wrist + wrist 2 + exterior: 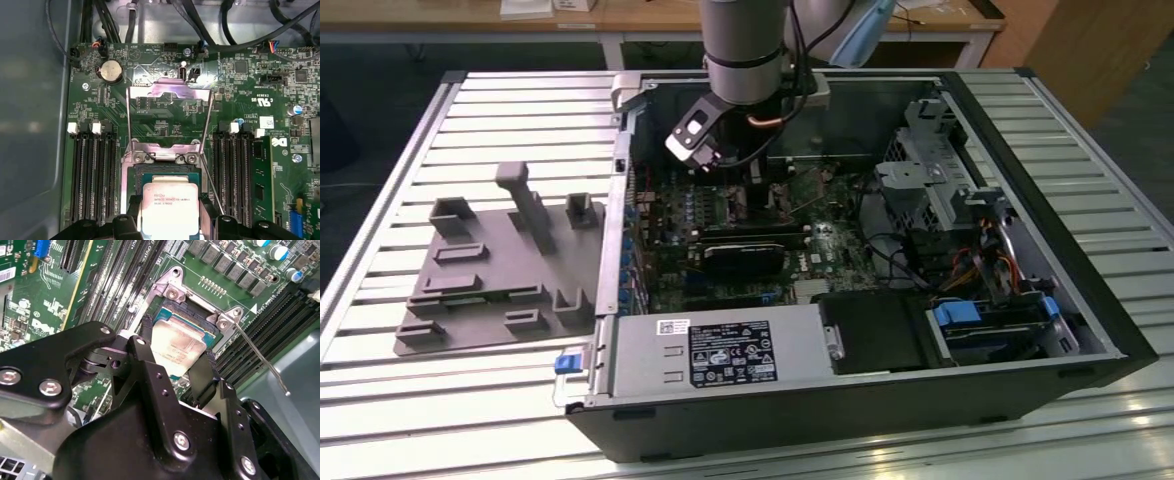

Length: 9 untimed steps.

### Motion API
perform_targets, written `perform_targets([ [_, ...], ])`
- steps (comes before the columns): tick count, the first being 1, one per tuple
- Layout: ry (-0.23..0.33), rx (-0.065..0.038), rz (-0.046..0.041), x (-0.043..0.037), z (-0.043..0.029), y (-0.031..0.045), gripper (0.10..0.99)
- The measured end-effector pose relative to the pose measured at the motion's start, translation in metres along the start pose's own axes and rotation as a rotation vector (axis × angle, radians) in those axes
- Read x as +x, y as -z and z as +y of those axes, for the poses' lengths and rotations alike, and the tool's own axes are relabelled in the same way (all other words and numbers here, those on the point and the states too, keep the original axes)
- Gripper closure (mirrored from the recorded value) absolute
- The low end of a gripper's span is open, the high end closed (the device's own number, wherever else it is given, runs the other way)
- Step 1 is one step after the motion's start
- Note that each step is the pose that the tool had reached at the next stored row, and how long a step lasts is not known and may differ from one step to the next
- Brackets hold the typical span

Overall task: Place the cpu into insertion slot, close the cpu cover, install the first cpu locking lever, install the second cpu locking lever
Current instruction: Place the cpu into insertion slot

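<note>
Gripping the cpu [170, 205] by two opposite edges, the hand [175, 360] holds it just over the insertion slot [170, 172], at about 11 o'clock inside the computer case [787, 430] in the exterior view, with the cpu cover [170, 92] swung back to clear its way.

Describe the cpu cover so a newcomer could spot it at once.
Inside the open computer case, find the insertion slot on the green motherboard where the gripper holds the cpu. The cpu cover is hinged there and swung open: a thin silver windowed frame, unlike the long black slots flanking it.
</note>
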State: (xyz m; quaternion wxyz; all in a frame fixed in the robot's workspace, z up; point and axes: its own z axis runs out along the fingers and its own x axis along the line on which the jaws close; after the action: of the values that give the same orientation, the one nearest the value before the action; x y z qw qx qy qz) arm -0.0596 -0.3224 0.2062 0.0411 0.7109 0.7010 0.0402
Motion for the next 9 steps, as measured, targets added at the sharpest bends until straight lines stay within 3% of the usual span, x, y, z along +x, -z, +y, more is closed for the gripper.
perform_targets([
  [9, -0.010, 0.000, -0.0011, 0.0007, -0.0008, -0.0060, 0.549],
])
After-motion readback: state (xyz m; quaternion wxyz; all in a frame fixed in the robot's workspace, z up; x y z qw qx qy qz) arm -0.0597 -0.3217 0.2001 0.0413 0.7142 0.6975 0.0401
